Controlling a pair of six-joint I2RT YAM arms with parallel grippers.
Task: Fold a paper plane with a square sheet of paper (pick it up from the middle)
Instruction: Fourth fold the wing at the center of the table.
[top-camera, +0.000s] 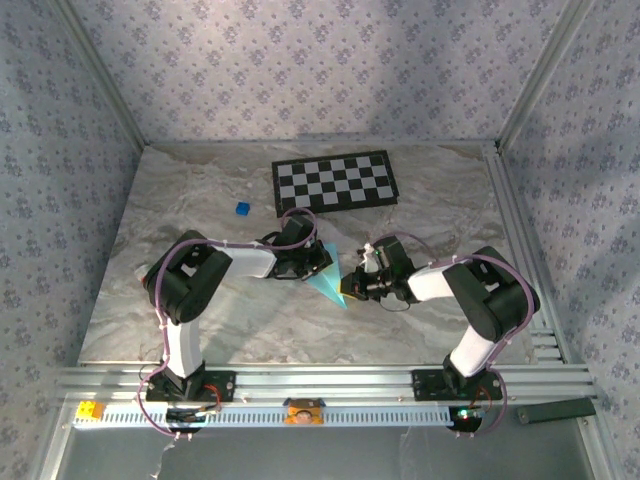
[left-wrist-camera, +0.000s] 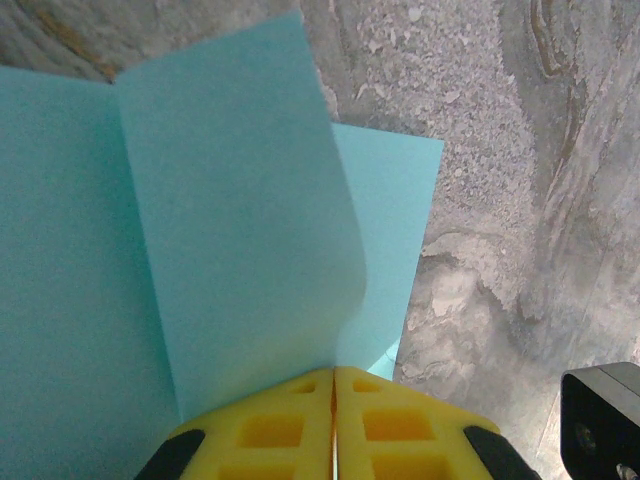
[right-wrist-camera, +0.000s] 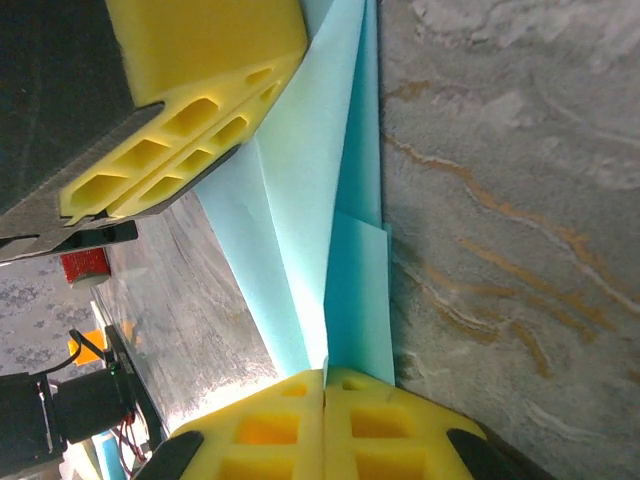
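Now tight on the creased paper sheet (left-wrist-camera: 230, 220): left claw (left-wrist-camera: 334, 372), right claw (right-wrist-camera: 324, 374).

The square sheet of paper (top-camera: 328, 276) is thin, plain light blue and partly folded. From above it looks like a narrow triangle tapering to a point toward the near edge of the marbled worktop (top-camera: 200, 310), about mid-worktop. The left hand (left-wrist-camera: 334, 375) pinches one edge tight, and the right hand (right-wrist-camera: 324, 378) pinches another. One flap (left-wrist-camera: 240, 230) curls up along a crease in front of a flatter layer (left-wrist-camera: 395, 210).
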